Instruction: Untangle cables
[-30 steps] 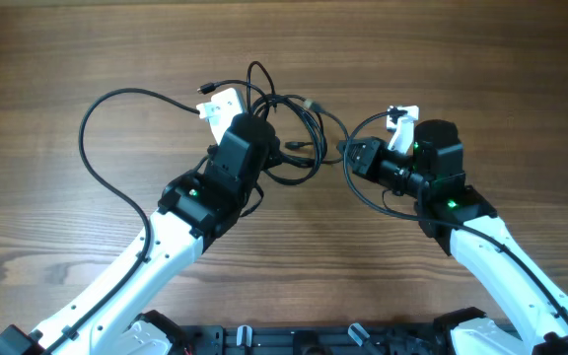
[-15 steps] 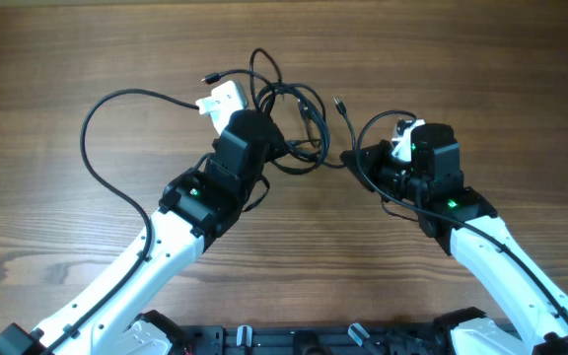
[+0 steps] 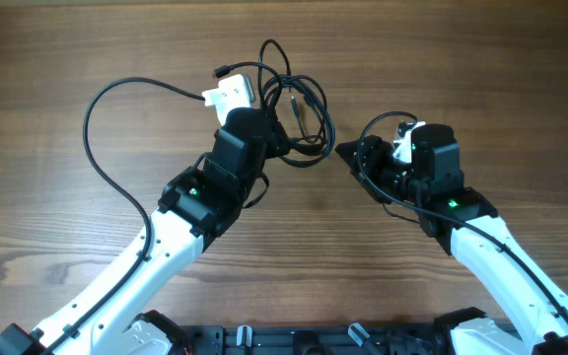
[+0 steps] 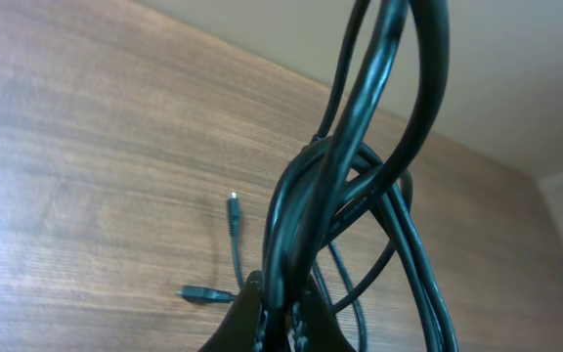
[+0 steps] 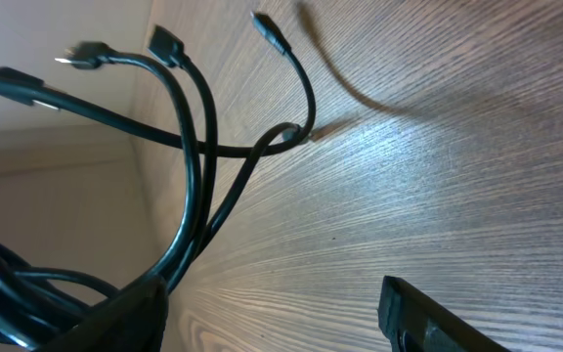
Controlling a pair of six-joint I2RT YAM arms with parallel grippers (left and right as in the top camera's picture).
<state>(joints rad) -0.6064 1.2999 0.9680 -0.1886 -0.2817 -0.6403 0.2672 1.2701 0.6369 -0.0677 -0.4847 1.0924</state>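
The cables [image 3: 309,99] form a black tangle of loops at the table's far middle. My left gripper [image 3: 276,138] is shut on a bundle of the cables [image 4: 355,108] and holds it off the wood; the jaws pinch the strands at the bottom of the left wrist view [image 4: 281,308]. Two small plugs [image 4: 233,205] hang in the air beyond. My right gripper [image 3: 355,163] stands open just right of the tangle, nothing between its fingers [image 5: 272,293]. Cable strands [image 5: 206,137] with plug ends [image 5: 267,24] hang past its left finger.
The wooden table [image 3: 481,59] stretches around both arms. A thicker black wire [image 3: 368,133] loops over the right wrist beside its white cap [image 3: 405,128]. The left wrist's white cap [image 3: 230,96] sits next to the tangle.
The right gripper has opened and let go of the strand it held. The left gripper has carried the bundle a little farther away, and the tangle shifted with it.
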